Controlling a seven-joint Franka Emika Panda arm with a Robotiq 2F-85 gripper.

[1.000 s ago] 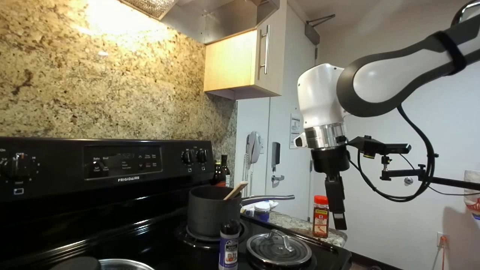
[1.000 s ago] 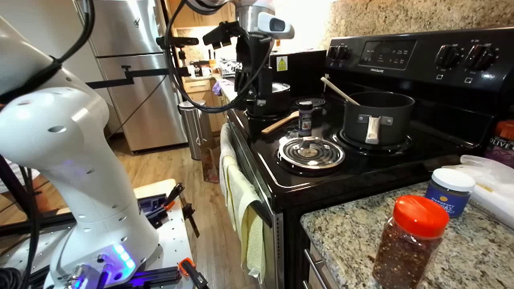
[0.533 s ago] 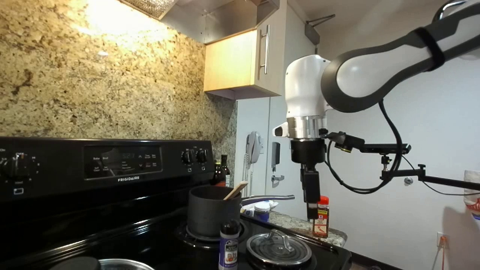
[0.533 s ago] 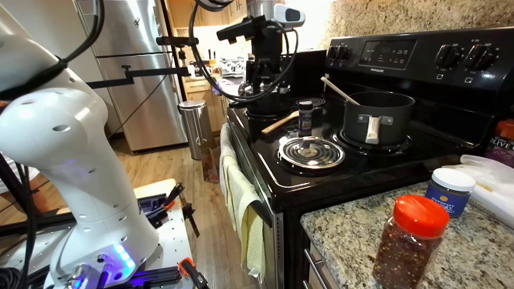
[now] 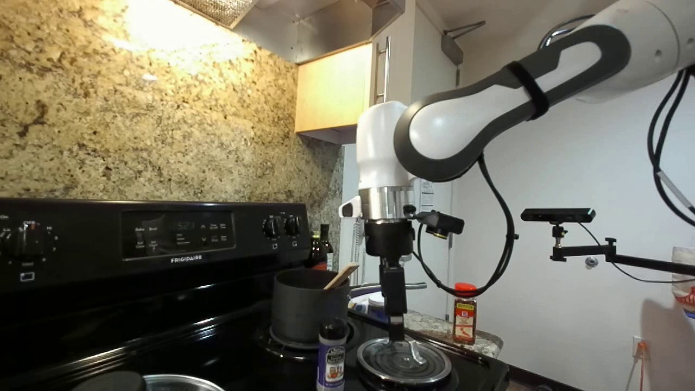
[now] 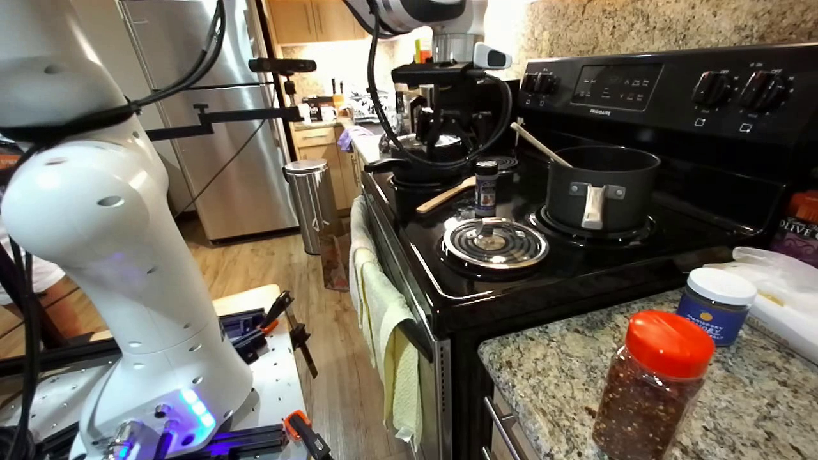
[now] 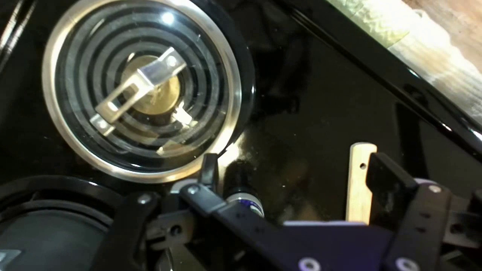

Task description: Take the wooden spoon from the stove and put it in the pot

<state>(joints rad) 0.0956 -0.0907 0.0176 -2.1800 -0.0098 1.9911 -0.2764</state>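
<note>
The stove (image 6: 460,281) is black and glossy. The pot (image 5: 304,309), dark grey, stands on a rear burner; it is in both exterior views (image 6: 604,191). A light wooden utensil (image 6: 441,199), apparently the wooden spoon, lies on the stove top; its handle, with a hole near its end, shows in the wrist view (image 7: 359,188) and its head is hidden. Another slim wooden handle (image 6: 540,145) leans out of the pot, lower end hidden. My gripper (image 7: 293,162) is open and empty above the stove; in the wrist view its right finger (image 7: 389,177) overlaps the handle. It points down in an exterior view (image 5: 396,328).
A round glass lid (image 7: 143,75) with a metal handle lies over a front burner. A dark-capped spice bottle (image 6: 486,188) stands beside the wooden utensil. A lidded pan is behind my gripper. A red-capped jar (image 6: 652,383) stands on the granite counter. Towels (image 6: 383,319) hang at the oven front.
The arm has swung in over the stove. My gripper moved left in an exterior view and rightward in an exterior view. The wooden utensils and the pot have not moved.
</note>
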